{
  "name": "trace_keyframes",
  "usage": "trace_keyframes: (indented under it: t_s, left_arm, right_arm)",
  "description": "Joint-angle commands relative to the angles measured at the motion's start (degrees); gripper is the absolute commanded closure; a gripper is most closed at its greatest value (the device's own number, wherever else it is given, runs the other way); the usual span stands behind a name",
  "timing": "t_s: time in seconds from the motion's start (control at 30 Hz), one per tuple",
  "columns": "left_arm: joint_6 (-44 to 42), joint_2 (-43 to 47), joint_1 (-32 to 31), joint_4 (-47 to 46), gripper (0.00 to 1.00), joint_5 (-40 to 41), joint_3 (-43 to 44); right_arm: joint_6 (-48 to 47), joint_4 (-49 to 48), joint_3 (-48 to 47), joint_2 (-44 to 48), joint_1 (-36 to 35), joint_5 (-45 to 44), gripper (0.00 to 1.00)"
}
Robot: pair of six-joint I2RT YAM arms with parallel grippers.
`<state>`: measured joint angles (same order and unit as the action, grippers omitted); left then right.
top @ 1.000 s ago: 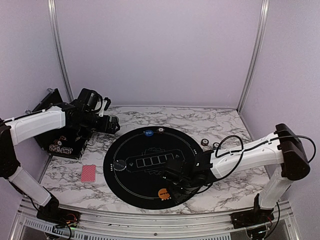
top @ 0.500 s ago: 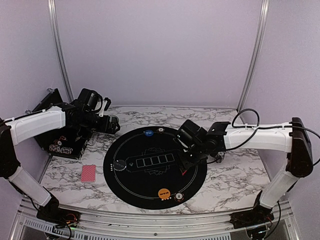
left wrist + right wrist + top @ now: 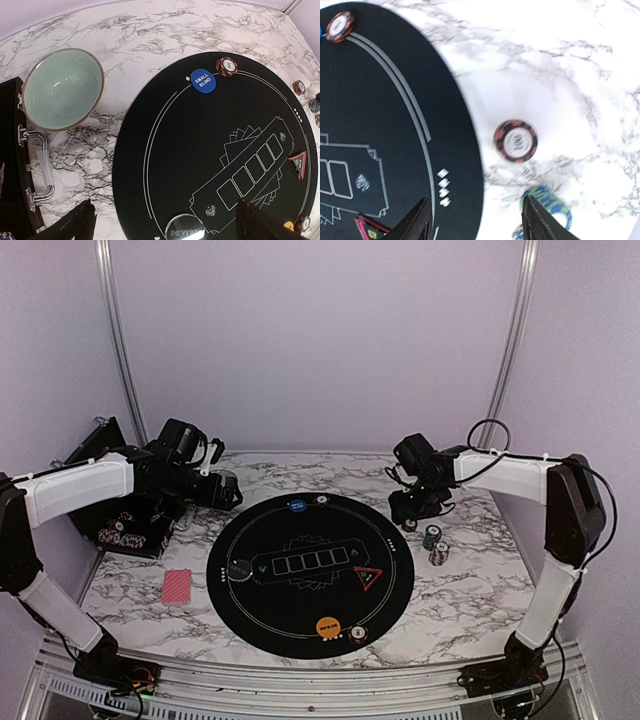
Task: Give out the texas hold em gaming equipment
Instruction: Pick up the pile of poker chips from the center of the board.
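Triangle point(image 3: 368, 577) now lies on the mat point(image 3: 290, 625). Right gripper point(image 3: 477, 220), open and empty, has swung far right over the chips point(image 3: 515, 141), likely next. Left gripper point(image 3: 167, 222) is open.

- my table point(image 3: 450, 610): white marble, grey veins
- mat point(image 3: 280, 615): black, white lines
- blue button point(image 3: 202, 80), white lettering
- orange button point(image 3: 327, 626)
- triangle point(image 3: 368, 577): red-edged
- chip point(image 3: 515, 141): red-black stripes, white centre
- bowl point(image 3: 60, 90): pale teal
- card point(image 3: 177, 586): red

White marble-look table point(image 3: 470, 590), centre taken by big round black mat point(image 3: 270, 615). Lower left of top view: one red-backed card point(image 3: 177, 586). Left edge: black case point(image 3: 92, 452), teal bowl point(image 3: 62, 89) just beside it (upper left in left wrist view). Right of mat: single red-striped chip point(image 3: 515, 141), teal chip stack point(image 3: 432, 537), 2nd stack point(image 3: 439, 554) just below it
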<state>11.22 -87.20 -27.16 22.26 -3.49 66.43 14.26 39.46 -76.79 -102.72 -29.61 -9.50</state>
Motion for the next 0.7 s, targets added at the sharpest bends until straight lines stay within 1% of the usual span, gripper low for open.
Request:
trace_keyframes:
  t_s: [0.0, 0.13, 0.37, 0.47, 0.67]
  left_arm:
    - [-0.38, -0.87, 0.24, 1.23, 0.01, -0.94, 0.54]
    - [-0.46, -1.27, 0.26, 1.31, 0.01, -0.88, 0.62]
    - [-0.48, -1.86, 0.26, 1.56, 0.01, -0.91, 0.80]
    - [-0.57, -2.05, 0.26, 1.71, 0.01, -0.80, 0.87]
    - [-0.59, -2.25, 0.26, 1.77, 0.01, -0.47, 0.89]
  right_arm:
    - [-3.88, -1.28, -5.47, -3.50, 4.41, 2.35, 0.41]
    - [-6.26, -0.50, -8.88, -7.39, 7.27, 4.41, 0.40]
    - [-8.80, 0.75, -12.66, -11.80, 10.14, 7.38, 0.34]
    - [-9.54, 1.27, -13.28, -13.25, 10.43, 7.82, 0.32]
    - [-9.87, 1.15, -12.17, -14.79, 10.79, 7.43, 0.32]
